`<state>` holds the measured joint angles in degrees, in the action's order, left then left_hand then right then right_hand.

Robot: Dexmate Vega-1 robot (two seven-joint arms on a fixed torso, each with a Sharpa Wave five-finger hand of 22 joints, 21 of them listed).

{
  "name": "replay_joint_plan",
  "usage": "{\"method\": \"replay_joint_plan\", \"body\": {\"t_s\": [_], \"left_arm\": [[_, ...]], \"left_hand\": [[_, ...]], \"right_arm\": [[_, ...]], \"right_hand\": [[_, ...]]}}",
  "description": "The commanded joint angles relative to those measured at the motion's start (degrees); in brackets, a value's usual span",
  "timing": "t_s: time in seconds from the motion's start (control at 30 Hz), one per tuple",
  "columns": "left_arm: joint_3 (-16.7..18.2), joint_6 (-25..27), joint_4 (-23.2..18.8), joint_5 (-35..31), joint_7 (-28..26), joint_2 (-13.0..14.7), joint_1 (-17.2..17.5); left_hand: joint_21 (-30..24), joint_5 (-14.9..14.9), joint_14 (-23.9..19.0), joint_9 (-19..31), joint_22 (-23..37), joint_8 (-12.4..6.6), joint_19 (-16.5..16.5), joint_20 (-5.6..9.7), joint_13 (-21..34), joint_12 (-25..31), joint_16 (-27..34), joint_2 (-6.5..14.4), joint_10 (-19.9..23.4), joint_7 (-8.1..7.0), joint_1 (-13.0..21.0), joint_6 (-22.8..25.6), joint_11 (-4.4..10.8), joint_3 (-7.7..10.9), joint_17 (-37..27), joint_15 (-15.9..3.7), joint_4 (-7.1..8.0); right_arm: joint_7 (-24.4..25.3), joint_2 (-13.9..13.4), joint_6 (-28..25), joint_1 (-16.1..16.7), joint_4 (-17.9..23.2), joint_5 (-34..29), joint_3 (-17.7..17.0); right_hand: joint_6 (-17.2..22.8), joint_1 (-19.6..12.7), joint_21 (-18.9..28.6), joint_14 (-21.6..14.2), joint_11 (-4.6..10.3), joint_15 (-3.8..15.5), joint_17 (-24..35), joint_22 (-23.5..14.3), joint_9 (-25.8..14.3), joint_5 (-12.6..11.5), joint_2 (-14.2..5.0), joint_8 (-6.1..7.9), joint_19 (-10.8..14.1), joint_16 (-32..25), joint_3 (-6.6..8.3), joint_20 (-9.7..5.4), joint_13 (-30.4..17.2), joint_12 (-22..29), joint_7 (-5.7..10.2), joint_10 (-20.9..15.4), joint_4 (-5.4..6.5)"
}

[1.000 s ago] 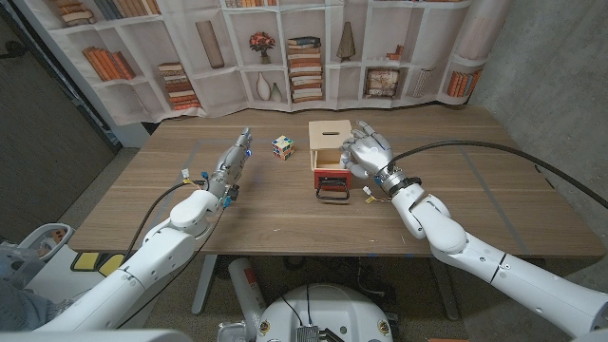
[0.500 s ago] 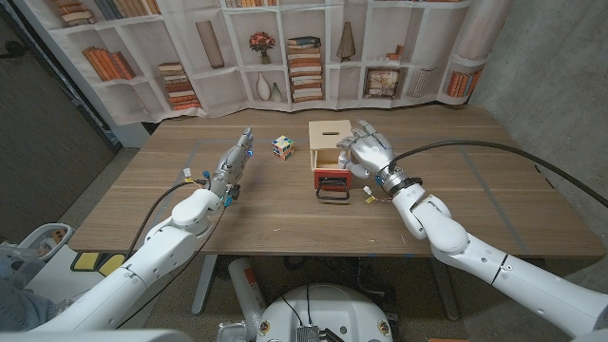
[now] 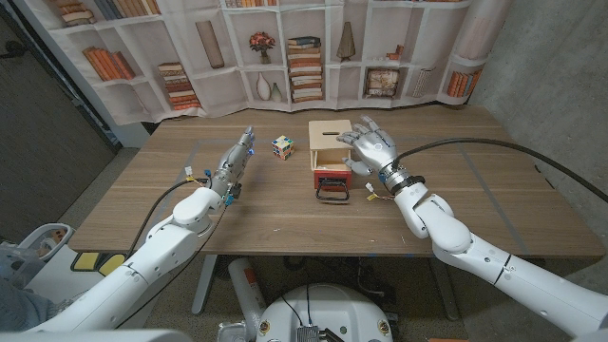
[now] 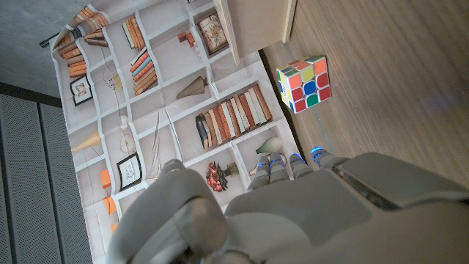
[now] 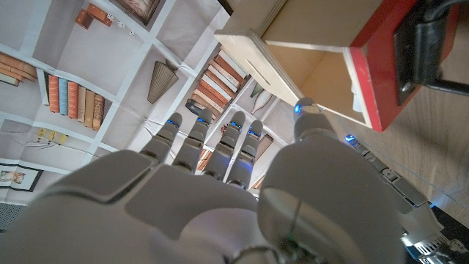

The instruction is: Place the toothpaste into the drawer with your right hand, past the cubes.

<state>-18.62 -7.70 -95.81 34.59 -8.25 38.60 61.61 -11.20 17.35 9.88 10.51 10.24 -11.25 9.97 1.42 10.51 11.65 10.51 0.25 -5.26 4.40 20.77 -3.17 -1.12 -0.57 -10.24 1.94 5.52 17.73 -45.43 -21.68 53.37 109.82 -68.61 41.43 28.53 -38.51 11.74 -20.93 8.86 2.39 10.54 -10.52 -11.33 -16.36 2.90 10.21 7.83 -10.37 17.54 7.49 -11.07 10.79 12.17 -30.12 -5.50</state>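
The right hand (image 3: 370,147) hovers just beside the right side of the wooden box, fingers spread apart and holding nothing; in the right wrist view its fingers (image 5: 196,139) reach up past the open drawer (image 5: 344,81). That drawer (image 3: 331,178), red-fronted with a black handle, stands pulled out from the light wooden box (image 3: 326,139) toward the robot. Whether the toothpaste lies inside cannot be told from these views; only a pale edge shows within the drawer. A single colourful cube (image 3: 283,146) sits on the table (image 3: 285,214) just left of the box. The left hand (image 3: 233,163) stands well apart to the left, fingers straight and together, holding nothing, pointing toward the back of the table, past the cube's left.
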Motion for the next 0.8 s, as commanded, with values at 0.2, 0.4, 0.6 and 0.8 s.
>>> {"method": "replay_joint_plan", "body": {"t_s": [0.2, 0.4, 0.6, 0.8], "left_arm": [[-0.12, 0.27, 0.46, 0.12, 0.68, 0.19, -0.68], [-0.11, 0.2, 0.89, 0.48, 1.23, 0.23, -0.8], [0.1, 0.26, 0.7, 0.69, 1.47, 0.64, -0.54], [0.37, 0.37, 0.16, 0.85, 1.68, 1.2, -0.18]], "left_hand": [[-0.16, -0.01, 1.18, 0.19, 0.17, -0.05, 4.99, -0.58, 0.19, -0.05, 0.16, 0.66, -0.13, 0.11, 0.05, 0.25, 0.22, -0.4, -0.12, 0.1, -0.01], [-0.17, -0.02, 1.16, 0.19, 0.17, -0.06, 5.01, -0.61, 0.19, -0.04, 0.17, 0.7, -0.11, 0.09, 0.07, 0.28, 0.29, -0.46, -0.12, 0.08, -0.01], [-0.18, -0.03, 1.13, 0.19, 0.17, -0.07, 5.0, -0.64, 0.19, -0.04, 0.18, 0.74, -0.1, 0.14, 0.1, 0.3, 0.22, -0.51, -0.12, 0.12, -0.01], [-0.2, -0.05, 1.16, 0.19, 0.17, -0.06, 4.97, -0.61, 0.19, -0.04, 0.17, 0.81, -0.12, 0.14, 0.13, 0.27, 0.07, -0.56, -0.12, 0.16, -0.01]], "right_arm": [[1.95, -0.04, 1.01, 1.61, 2.01, 5.87, -2.62], [3.1, 0.26, 0.79, 1.92, 2.1, 6.04, -2.7], [3.73, 0.42, 1.73, 2.87, 3.37, 9.84, -4.1], [4.48, 0.64, 3.33, 3.32, 4.68, 14.56, -6.05]], "right_hand": [[0.63, 2.56, 0.11, 0.72, -0.87, -0.68, 0.36, -0.32, -0.3, -0.37, 0.11, 0.78, 0.42, -0.08, -0.55, 1.37, -0.26, 0.65, 0.34, 0.62, 1.58], [1.46, 3.17, 0.25, 0.55, -1.04, -0.22, 0.35, -0.33, -0.3, -0.43, 0.03, 1.19, 0.79, -0.27, -0.71, 1.02, -0.27, 0.87, 0.12, 0.67, 1.86], [1.63, 3.45, 0.19, 0.39, -0.83, -0.15, 0.34, -0.34, -0.31, -0.45, -0.03, 1.26, 0.65, -0.36, -0.77, 0.51, -0.28, 1.01, 0.11, 0.61, 1.98], [1.68, 3.78, 0.2, 0.37, -1.15, -0.22, 0.34, -0.35, -0.31, -0.46, -0.18, 1.28, 0.69, -0.4, -0.82, 0.0, -0.28, 1.05, 0.02, 0.8, 2.17]]}}
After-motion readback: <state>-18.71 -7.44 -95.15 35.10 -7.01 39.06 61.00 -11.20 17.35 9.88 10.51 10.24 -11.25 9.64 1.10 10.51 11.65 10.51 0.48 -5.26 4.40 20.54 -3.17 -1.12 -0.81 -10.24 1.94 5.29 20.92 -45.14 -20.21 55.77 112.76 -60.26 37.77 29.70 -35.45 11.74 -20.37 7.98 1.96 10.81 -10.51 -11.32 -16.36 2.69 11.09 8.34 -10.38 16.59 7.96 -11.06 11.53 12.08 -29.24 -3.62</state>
